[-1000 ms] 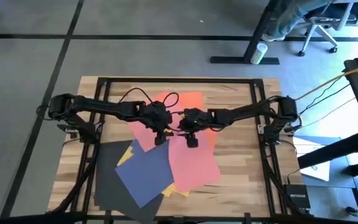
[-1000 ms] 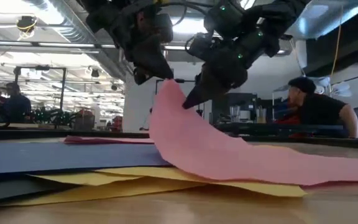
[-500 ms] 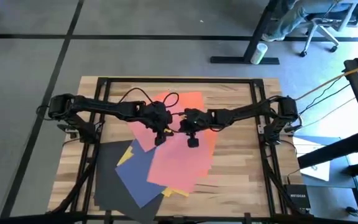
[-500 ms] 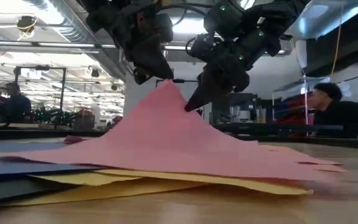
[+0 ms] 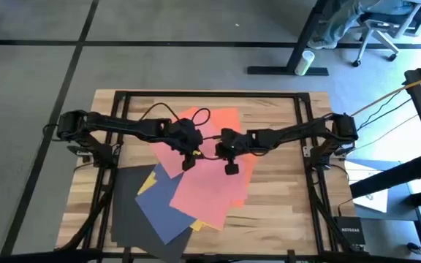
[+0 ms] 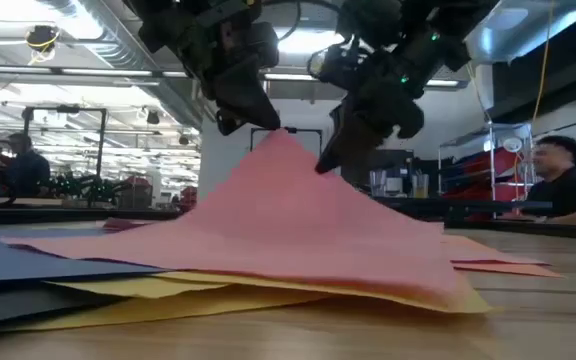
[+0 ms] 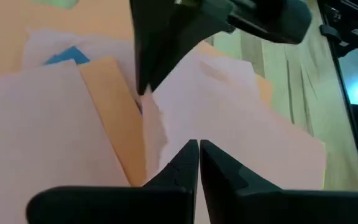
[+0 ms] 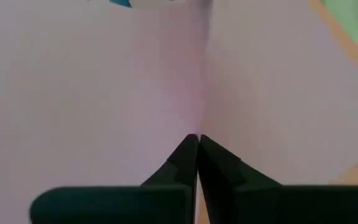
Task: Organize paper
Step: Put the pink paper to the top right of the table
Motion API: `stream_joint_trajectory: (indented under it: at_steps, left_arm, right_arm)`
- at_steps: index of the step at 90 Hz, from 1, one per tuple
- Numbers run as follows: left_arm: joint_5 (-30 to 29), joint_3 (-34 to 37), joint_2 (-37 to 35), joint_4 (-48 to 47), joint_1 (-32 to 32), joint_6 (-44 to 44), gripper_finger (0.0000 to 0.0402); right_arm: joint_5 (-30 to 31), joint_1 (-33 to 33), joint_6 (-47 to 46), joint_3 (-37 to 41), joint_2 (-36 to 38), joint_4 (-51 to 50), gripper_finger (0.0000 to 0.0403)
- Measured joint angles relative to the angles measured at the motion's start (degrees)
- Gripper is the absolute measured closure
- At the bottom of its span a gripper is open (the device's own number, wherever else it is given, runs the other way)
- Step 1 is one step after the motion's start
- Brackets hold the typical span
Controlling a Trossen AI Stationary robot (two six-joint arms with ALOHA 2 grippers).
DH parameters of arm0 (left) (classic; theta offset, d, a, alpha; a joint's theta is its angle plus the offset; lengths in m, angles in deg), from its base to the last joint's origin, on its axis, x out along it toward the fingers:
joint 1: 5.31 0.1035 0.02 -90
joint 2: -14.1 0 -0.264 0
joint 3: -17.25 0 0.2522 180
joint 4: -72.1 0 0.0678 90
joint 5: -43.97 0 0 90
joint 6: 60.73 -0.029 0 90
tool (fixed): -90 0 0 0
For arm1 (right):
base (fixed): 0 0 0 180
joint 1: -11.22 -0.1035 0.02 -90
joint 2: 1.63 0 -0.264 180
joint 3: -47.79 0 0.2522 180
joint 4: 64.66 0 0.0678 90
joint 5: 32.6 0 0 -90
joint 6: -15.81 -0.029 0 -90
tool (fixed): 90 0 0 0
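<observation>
— Jaws? Left gripper [image 6: 268, 128] and right gripper [image 6: 325, 165] both pinch the pink sheet [image 6: 298, 225], tented mid-desk [image 5: 283, 197] over the other paper [image 5: 159, 212].

— My worry: pulling unevenly, I'd tear it or drag the pile.

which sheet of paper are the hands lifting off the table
The pink sheet: pinched by both the left hand and right hand, tented above the flat sheets.
</observation>
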Motion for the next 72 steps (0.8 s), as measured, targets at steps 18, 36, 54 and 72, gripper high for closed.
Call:
stream_joint_trajectory:
  at_steps: [18,36,54,72]
  left_arm:
    - [-0.77,0.0,0.0,-0.05,-0.04,-0.05,0.0401]
    - [-6.43,0.26,0.0,-0.54,0.24,-0.3,0.0401]
    - [-8.56,0.48,0.0,-3.53,1.25,0.08,0.0401]
    - [-10.53,0.48,0.0,-3.03,1.19,1.08,0.0401]
  right_arm:
    - [8.0,-0.27,-4.64,0.01,3.0,-11.49,0.0403]
    - [17.23,-0.03,-6.91,0.04,5.3,-21.84,0.0403]
    - [22.86,3.55,-5.44,0.05,7.29,-30.35,0.0403]
    - [25.97,10.96,-2.07,0.11,9.62,-34.89,0.0403]
